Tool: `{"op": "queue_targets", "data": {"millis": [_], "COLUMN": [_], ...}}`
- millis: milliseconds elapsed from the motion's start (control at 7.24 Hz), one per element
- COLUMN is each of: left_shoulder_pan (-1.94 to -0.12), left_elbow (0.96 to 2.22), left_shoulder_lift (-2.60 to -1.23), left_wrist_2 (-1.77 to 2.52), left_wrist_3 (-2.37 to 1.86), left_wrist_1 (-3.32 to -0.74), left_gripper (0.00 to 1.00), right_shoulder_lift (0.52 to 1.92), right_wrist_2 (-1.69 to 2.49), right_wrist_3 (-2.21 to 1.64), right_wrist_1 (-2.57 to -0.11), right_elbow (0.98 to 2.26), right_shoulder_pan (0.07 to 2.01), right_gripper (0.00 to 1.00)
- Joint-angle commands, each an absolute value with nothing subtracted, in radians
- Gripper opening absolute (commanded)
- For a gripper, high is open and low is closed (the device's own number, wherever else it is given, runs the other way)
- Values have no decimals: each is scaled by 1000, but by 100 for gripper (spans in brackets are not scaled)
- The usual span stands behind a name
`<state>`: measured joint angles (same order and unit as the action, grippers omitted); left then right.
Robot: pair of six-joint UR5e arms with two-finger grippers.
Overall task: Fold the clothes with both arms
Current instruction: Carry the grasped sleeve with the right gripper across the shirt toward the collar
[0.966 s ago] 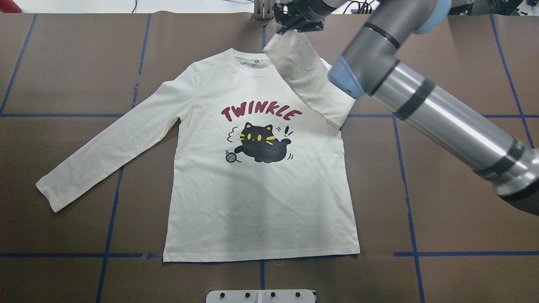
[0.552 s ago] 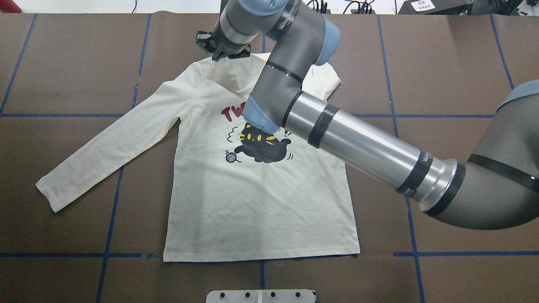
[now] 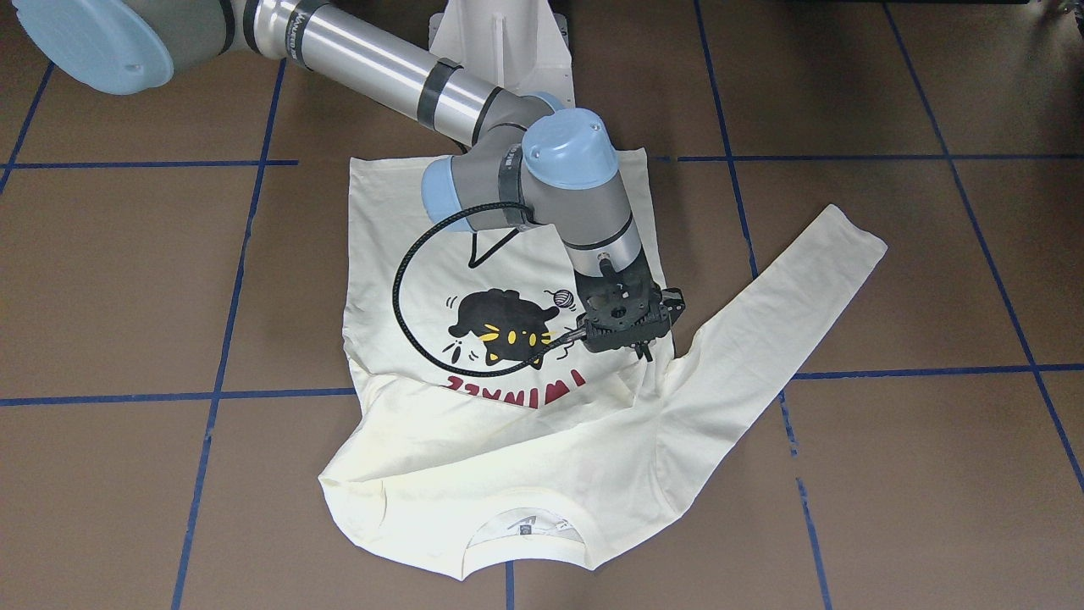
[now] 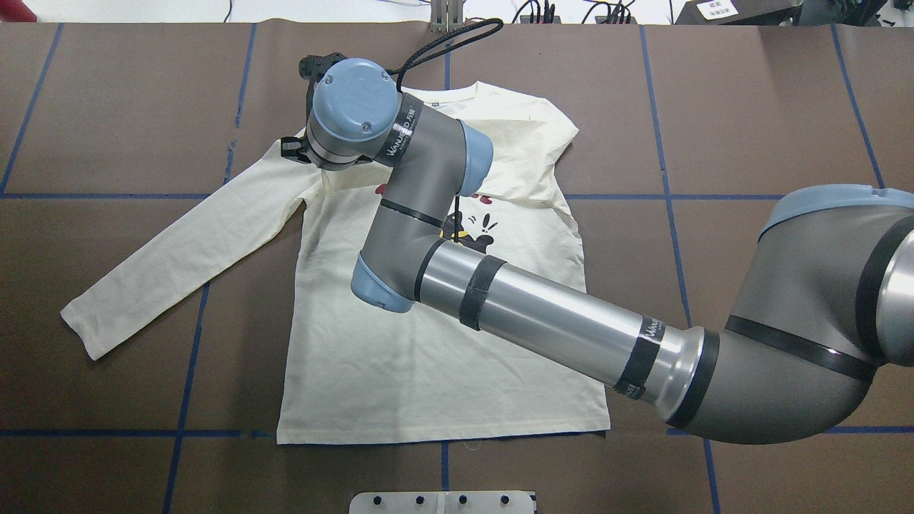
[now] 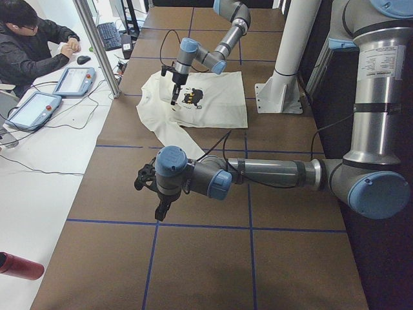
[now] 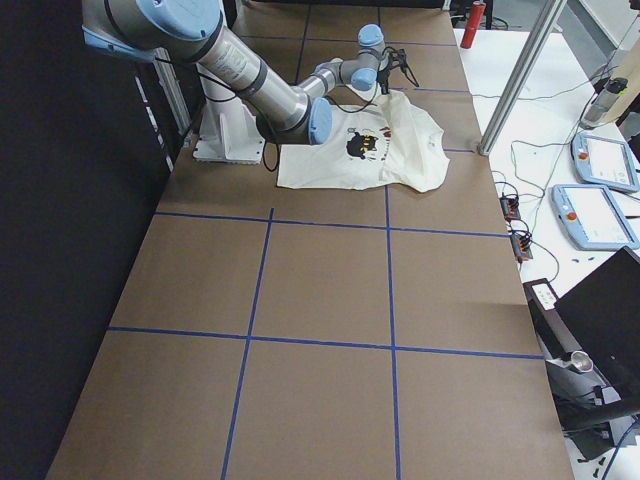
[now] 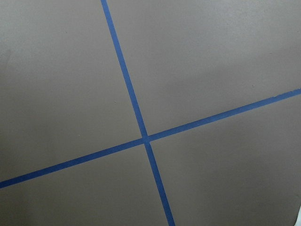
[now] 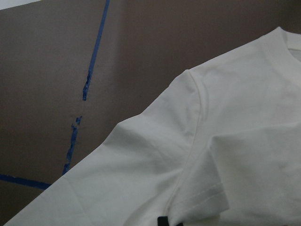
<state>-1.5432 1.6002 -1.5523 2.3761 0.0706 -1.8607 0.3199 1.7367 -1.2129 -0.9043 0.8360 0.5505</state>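
Right gripper (image 3: 635, 346) hangs nose-down over the T-shirt (image 3: 406, 254) beside the armpit on the robot's left. Its jaws show in the front-facing view, still closed on the cloth. One second ago it held the right-side sleeve's cuff raised over the far table edge. That right-side sleeve (image 3: 491, 428) is now folded across the upper chest and covers part of the red lettering. By this evidence the first sleeve fold is carried over, with release and the left-side sleeve (image 3: 779, 296) outstanding. The overhead view shows the full garment outline, hem toward the robot, the left-side sleeve spread flat, and a puckered fold at the right shoulder (image 4: 550, 135). In that view the right arm (image 4: 535, 321) hides the fingertips and most of the print. Only the exterior left view shows the left gripper (image 5: 159, 208), low over bare table (image 5: 213, 258) and well apart from the shirt; it is open. The exterior right view shows the shirt small, near the robot base, with no jaw detail. The left wrist view shows only table and a blue tape crossing (image 7: 146, 138). The right wrist view alone shows the cuff (image 8: 207, 193) held over the shirt by the shoulder seam. The dark fingertips grip it at the frame bottom.
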Motion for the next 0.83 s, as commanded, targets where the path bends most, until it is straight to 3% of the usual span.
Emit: {"op": "queue_targets", "data": {"millis": [0,276,414,690], "left_shoulder_pan": [-1543,-1543,-1543,-1543], "left_elbow": [1582,1551,1528,1526], "left_shoulder_lift": [-1560,-1560,-1560,-1560], "left_wrist_2": [2376,2376,2376,2376], "left_wrist_3": [71,71,71,71], "left_wrist_1": [-1861,-1903,-1937,-1944], "left_gripper": [100,100,100,100], "right_shoulder_lift": [269,268,267,255], "right_wrist_2": [1704,1645,1626,1624], "right_wrist_3": [-1207,-1207,-1207,-1219], "right_wrist_1": [-831,-827,-827,-827], "right_elbow": [744,738,730,729], "right_shoulder_pan": [552,552,551,548], "right_gripper": [0,0,99,100]}}
